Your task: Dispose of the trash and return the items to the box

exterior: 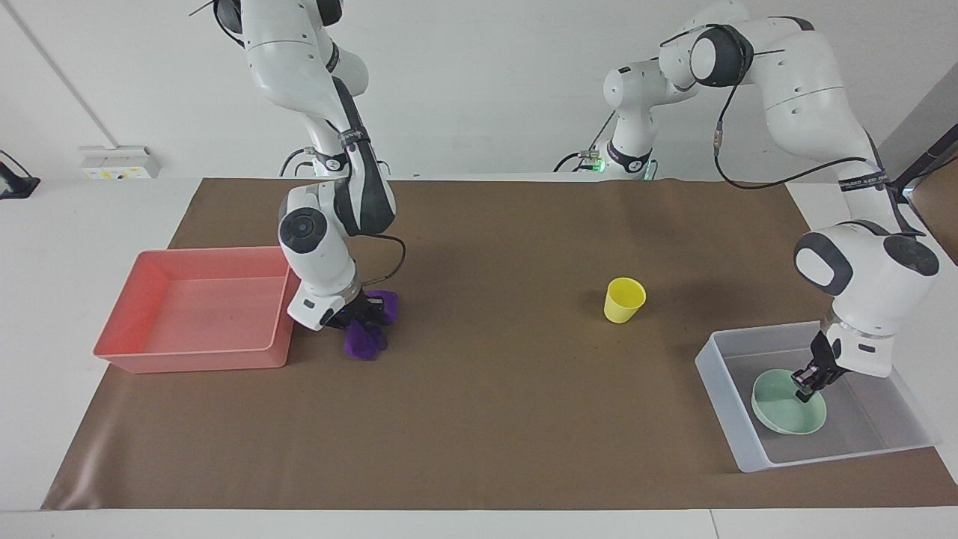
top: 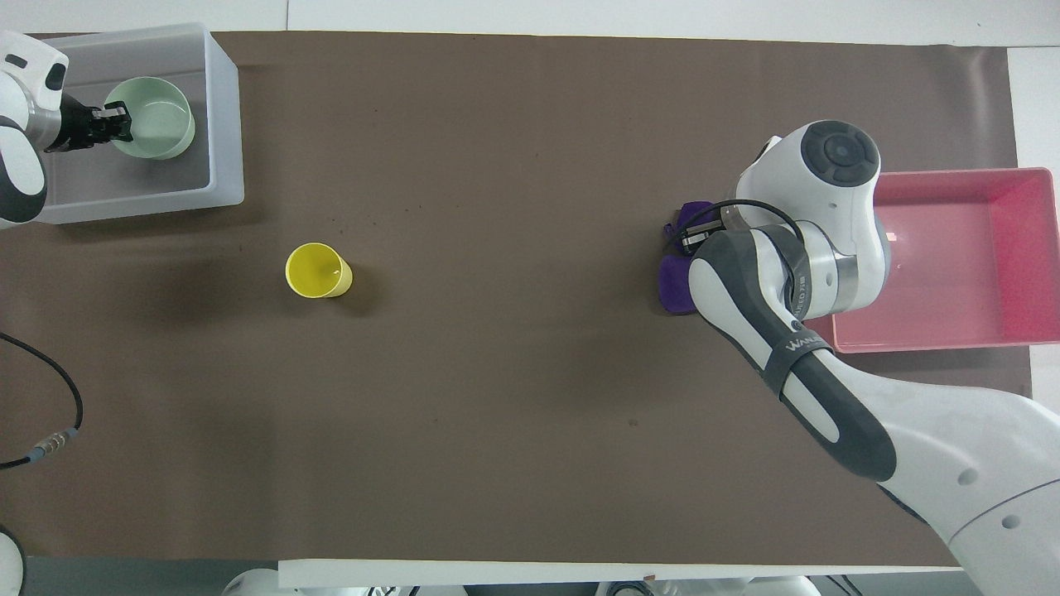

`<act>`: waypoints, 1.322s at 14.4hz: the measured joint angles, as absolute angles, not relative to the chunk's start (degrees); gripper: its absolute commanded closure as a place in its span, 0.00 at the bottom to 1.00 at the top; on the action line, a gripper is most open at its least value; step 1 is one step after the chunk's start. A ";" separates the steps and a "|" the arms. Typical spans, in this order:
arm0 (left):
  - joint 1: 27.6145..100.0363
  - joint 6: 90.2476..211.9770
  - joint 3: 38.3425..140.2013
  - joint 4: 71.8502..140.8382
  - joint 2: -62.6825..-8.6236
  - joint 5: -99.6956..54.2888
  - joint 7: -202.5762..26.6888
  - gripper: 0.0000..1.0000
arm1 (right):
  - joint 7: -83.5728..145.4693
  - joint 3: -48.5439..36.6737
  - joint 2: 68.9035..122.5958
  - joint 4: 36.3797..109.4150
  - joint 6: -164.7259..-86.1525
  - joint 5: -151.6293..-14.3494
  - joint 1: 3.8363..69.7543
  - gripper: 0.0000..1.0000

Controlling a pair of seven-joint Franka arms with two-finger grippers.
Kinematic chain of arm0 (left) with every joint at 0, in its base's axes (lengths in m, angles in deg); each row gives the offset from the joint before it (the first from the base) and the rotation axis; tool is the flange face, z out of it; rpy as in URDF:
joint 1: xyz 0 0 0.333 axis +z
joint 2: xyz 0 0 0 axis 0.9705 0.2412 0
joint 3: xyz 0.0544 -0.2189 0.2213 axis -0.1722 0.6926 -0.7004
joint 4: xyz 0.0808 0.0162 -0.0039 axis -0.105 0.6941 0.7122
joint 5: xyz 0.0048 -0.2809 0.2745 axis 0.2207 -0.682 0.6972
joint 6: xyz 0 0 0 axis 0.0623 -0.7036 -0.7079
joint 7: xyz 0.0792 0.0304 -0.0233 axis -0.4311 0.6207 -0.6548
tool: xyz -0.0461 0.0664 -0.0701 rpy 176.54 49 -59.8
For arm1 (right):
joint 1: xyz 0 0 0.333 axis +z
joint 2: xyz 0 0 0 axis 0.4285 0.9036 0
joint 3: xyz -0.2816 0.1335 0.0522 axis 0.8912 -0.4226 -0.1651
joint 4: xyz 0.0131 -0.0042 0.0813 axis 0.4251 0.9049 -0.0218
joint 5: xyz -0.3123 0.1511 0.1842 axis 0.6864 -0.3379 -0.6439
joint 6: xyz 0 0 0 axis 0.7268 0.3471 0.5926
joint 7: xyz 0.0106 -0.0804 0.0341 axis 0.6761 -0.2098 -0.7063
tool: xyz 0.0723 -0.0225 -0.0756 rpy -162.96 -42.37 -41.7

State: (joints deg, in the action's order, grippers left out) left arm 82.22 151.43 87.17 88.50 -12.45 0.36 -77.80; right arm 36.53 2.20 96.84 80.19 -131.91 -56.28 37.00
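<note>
My left gripper (exterior: pixel 808 376) is shut on the rim of the mint-green bowl (exterior: pixel 787 406), holding it low inside the translucent box (exterior: pixel 823 453) at the left arm's end of the table. The bowl covers the box's white mark. In the overhead view the bowl (top: pixel 157 128) sits in the box (top: pixel 224 108) with the left gripper (top: pixel 114 124) on its rim. My right gripper (exterior: pixel 367 311) is shut on the purple cloth (exterior: pixel 367 343), which hangs bunched beside the pink tray, its lower end at the mat. The overhead view shows only part of the cloth (top: pixel 675 281). The yellow cup (exterior: pixel 624 299) stands upright on the mat.
The pink tray (exterior: pixel 194 359) lies at the right arm's end, beside the cloth, and shows in the overhead view (top: pixel 969 257) too. The cup (top: pixel 317 271) is nearer to the robots than the box. A brown mat (exterior: pixel 486 412) covers the table.
</note>
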 measured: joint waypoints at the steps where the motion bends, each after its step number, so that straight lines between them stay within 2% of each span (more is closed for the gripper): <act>1: 82.19 151.46 87.28 88.57 -12.45 0.36 -77.47 0.27 | 36.52 2.29 95.68 78.58 -129.06 -56.28 36.30 0.99; 2: 82.19 151.57 87.30 88.57 -12.50 0.36 -77.16 0.09 | 36.53 2.36 94.55 76.91 -125.99 -56.28 35.58 0.99; 3: 82.19 151.63 87.30 88.54 -12.58 0.36 -76.97 0.00 | 36.53 2.40 93.56 74.89 -122.47 -56.28 34.77 0.99; 7: 81.94 150.87 87.44 88.04 -15.30 0.36 -76.77 0.00 | 36.52 2.63 90.97 68.00 -113.09 -54.76 33.07 0.99; 9: 81.10 142.78 87.52 87.92 -20.11 0.36 -76.77 0.00 | 35.03 2.79 89.44 66.94 -110.94 -53.32 31.12 0.99; 11: 79.07 128.71 87.62 88.45 -26.31 0.36 -76.87 0.00 | 29.90 3.00 88.45 66.95 -109.80 -53.03 25.72 0.99; 12: 77.60 123.11 87.70 90.01 -29.36 0.34 -77.24 0.00 | 26.62 3.14 88.41 67.12 -109.69 -53.01 22.19 0.99; 14: 72.23 119.95 87.79 96.67 -34.29 0.33 -80.71 0.00 | 21.33 3.38 88.36 68.58 -110.02 -53.02 15.91 0.99; 17: 63.25 125.67 88.03 107.95 -38.23 0.35 -88.13 0.00 | 18.52 3.46 87.60 74.98 -115.41 -53.02 11.13 0.96; 19: 60.97 130.95 88.07 113.20 -39.59 0.35 -89.67 0.00 | 18.49 3.36 87.48 79.63 -119.90 -53.02 10.81 0.90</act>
